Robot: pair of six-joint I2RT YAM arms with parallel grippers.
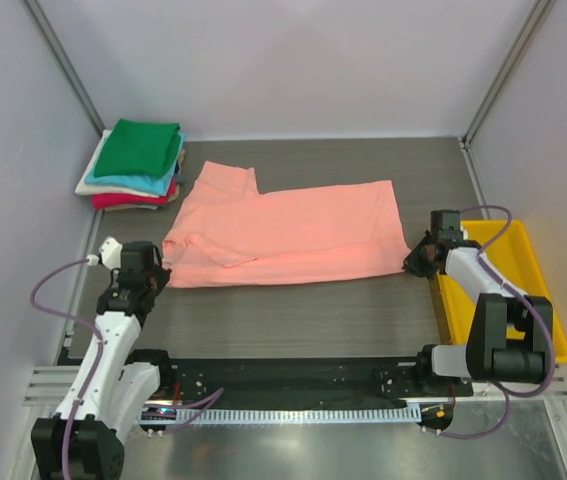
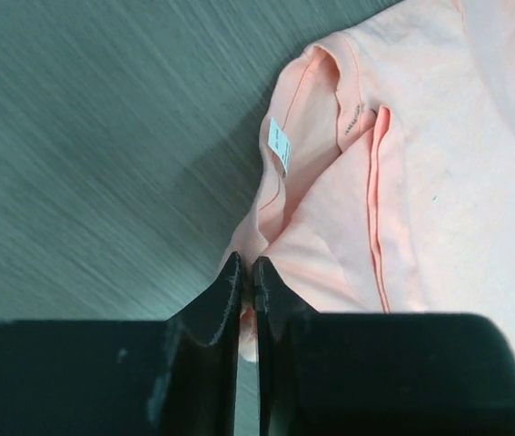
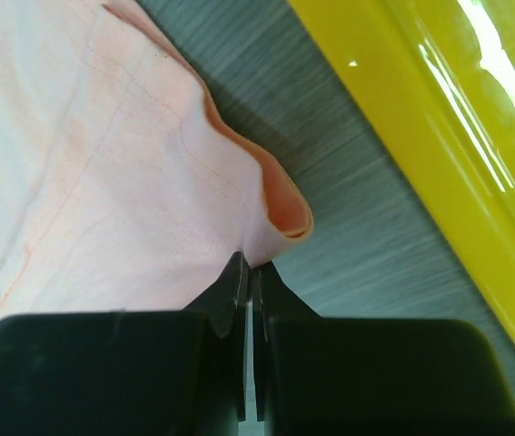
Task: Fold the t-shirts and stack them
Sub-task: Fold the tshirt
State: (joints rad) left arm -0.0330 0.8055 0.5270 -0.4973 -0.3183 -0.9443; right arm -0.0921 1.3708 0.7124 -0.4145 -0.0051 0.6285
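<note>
A yellow plastic bin (image 1: 526, 250) sits at the right edge of the dark grey wood-grain table (image 1: 293, 320), just beside it. Pale lilac walls (image 1: 293, 60) close in three sides, with slanting metal posts (image 1: 68, 65) at the back corners.

White arms (image 1: 98, 360); end effectors (image 2: 246, 268) (image 3: 250, 263) seemingly black.

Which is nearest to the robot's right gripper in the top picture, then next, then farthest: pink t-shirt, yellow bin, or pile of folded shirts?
1. The pink t-shirt: its corner is pinched in the right gripper.
2. The yellow bin: just beside it, on the right.
3. The pile of folded shirts: far-left corner.
</note>
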